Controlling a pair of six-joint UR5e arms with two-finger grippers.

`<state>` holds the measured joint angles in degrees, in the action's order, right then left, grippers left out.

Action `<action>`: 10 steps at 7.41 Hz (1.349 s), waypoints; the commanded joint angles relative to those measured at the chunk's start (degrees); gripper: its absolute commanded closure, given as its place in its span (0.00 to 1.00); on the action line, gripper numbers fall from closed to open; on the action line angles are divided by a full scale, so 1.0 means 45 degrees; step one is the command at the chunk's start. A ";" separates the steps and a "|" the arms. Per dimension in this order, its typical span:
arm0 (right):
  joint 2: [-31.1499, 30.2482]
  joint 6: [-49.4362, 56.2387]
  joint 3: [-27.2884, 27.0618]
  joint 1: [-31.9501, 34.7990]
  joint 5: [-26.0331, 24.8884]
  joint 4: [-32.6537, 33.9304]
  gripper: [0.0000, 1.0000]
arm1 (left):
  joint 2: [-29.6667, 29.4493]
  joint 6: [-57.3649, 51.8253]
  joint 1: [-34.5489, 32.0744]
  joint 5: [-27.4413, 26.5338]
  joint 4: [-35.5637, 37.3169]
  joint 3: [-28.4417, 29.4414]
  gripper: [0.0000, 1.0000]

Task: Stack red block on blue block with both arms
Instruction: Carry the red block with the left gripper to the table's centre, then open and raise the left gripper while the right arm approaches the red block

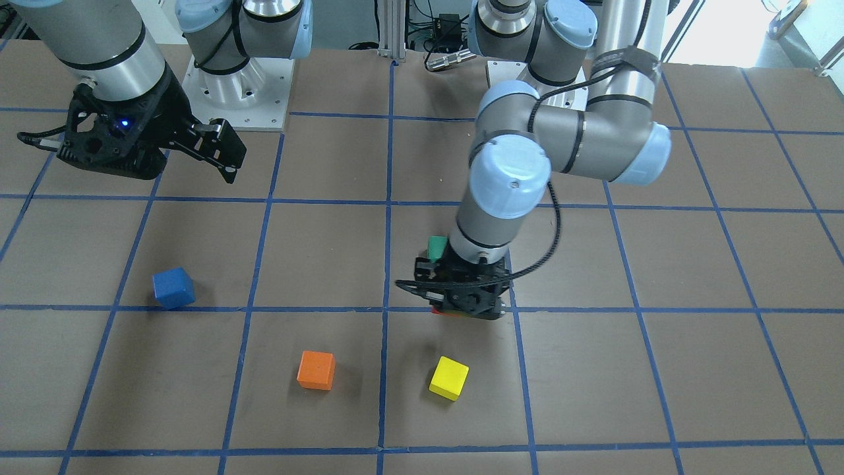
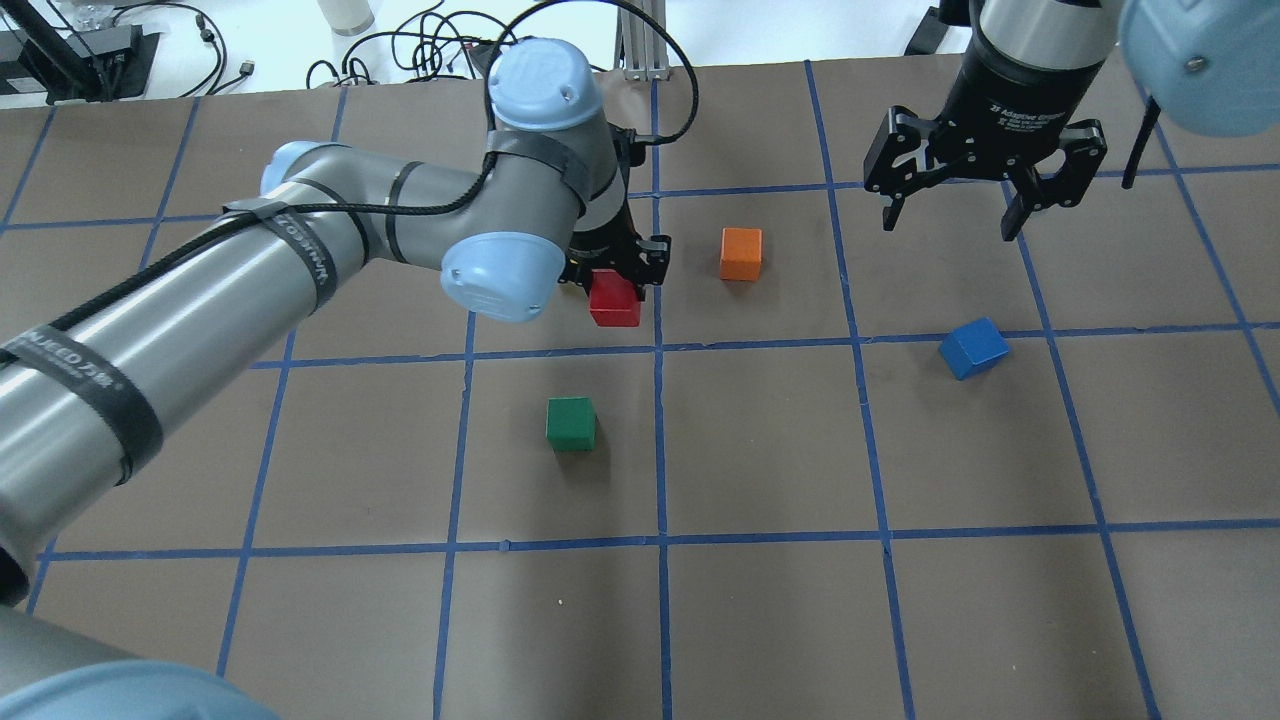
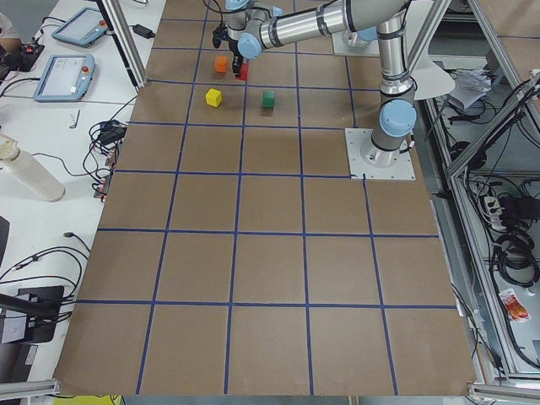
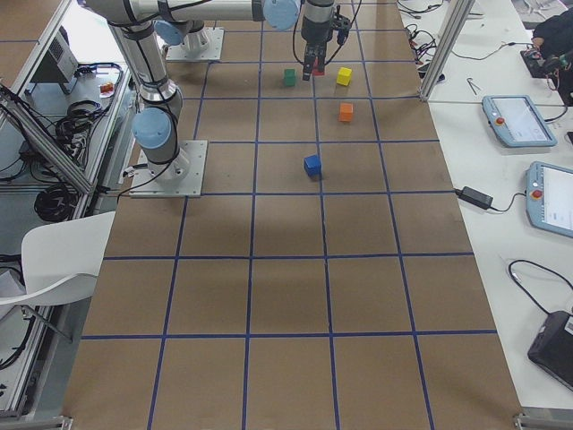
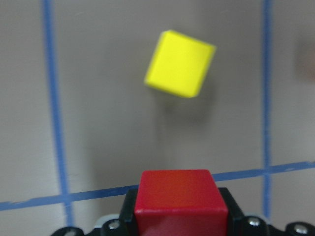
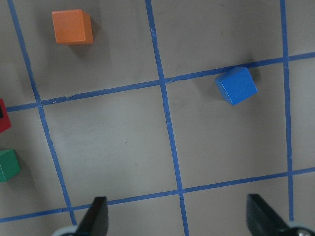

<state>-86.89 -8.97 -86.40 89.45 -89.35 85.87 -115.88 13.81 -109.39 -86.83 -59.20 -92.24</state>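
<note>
My left gripper [image 2: 615, 272] is shut on the red block [image 2: 614, 300] and holds it low over the table near the middle. The left wrist view shows the red block [image 5: 181, 201] gripped between the fingers. In the front view the left gripper [image 1: 461, 302] hides nearly all of the block. The blue block [image 2: 973, 347] lies tilted on the table to the right, alone; it also shows in the front view [image 1: 173, 288] and the right wrist view [image 6: 236, 85]. My right gripper [image 2: 955, 215] hangs open and empty above the table, behind the blue block.
An orange block [image 2: 741, 253] sits just right of the left gripper. A green block [image 2: 571, 423] lies nearer the robot. A yellow block [image 1: 449, 378] lies beyond the left gripper, hidden by the arm in the overhead view. Blue tape lines grid the brown table.
</note>
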 commanded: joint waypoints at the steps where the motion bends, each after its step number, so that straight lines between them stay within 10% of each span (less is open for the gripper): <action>1: 0.0050 -0.0018 -0.0039 -0.0015 -0.0008 0.0389 0.00 | -0.0807 0.0740 -0.0496 -0.0060 0.0419 -0.0050 0.79; 2: 0.0031 -0.0037 -0.0020 0.0024 0.0011 0.0390 0.00 | -0.1275 0.0701 -0.0496 -0.0060 0.1311 -0.0050 0.75; 3: -0.0008 -0.0057 -0.0019 0.0024 0.0031 0.0370 0.00 | -0.1686 0.0875 -0.0496 -0.0079 0.1475 -0.0069 0.12; 4: -0.0008 -0.0076 -0.0019 0.0024 0.0108 0.0467 0.00 | -0.1922 0.0935 -0.0612 -0.0079 0.1495 -0.0069 0.00; 10: 0.0109 -0.0018 -0.0020 0.0102 0.0224 0.0448 0.00 | 0.2442 -0.2421 0.1960 -0.0294 -0.1974 0.0126 0.00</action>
<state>-86.65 -9.17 -86.55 89.82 -88.80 87.64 -110.03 6.98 -104.05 -88.00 -63.42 -91.74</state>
